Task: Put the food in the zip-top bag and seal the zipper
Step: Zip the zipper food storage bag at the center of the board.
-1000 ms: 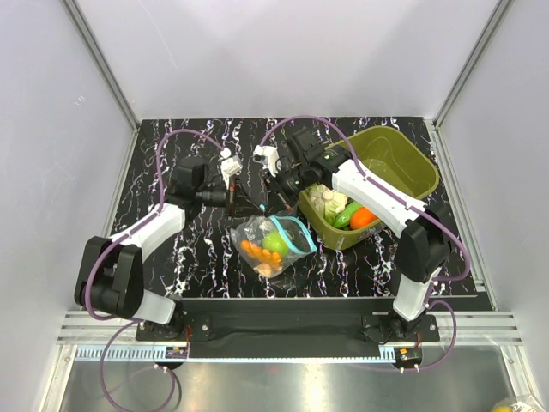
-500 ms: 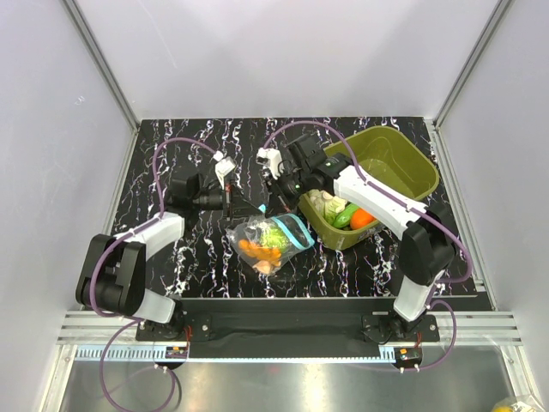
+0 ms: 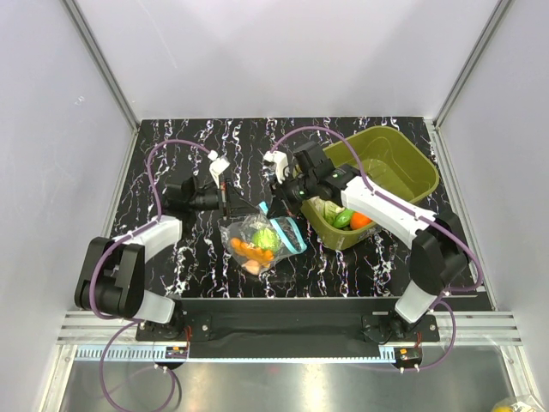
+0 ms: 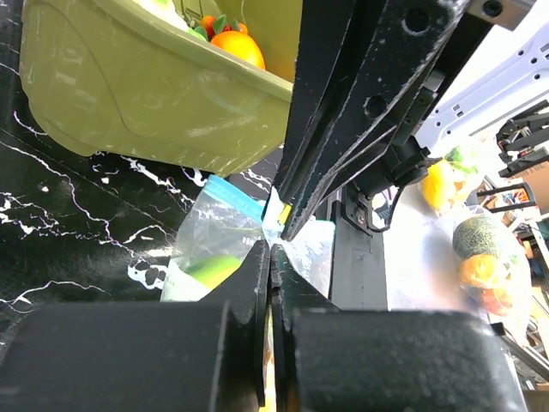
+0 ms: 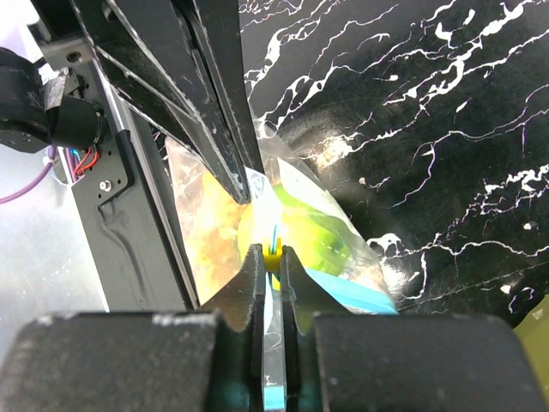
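Our left pincer [image 4: 270,251] is pressed together on a thin fold of the zip-top bag [image 3: 260,242], its tips meeting the other arm's tips almost head-on. Our right pincer [image 5: 273,255] is clamped too, with a small yellow piece at the light-blue zipper [image 5: 352,293] between its fingers. The bag sits just on the near side of both pincers, and we cannot tell whether its lower end rests on the bench [image 3: 343,266]. Inside it we see a green apple [image 3: 264,237], orange carrot pieces [image 3: 247,250] and a beige garlic bulb [image 3: 253,267]. Just beside the right pincer, on its outer side, the olive tub [image 3: 390,172] holds the cauliflower [image 3: 326,204], cucumber [image 3: 343,219] and orange round fruit [image 3: 361,221]. Each pincer's black fingers block much of the other wrist's view of the bag mouth
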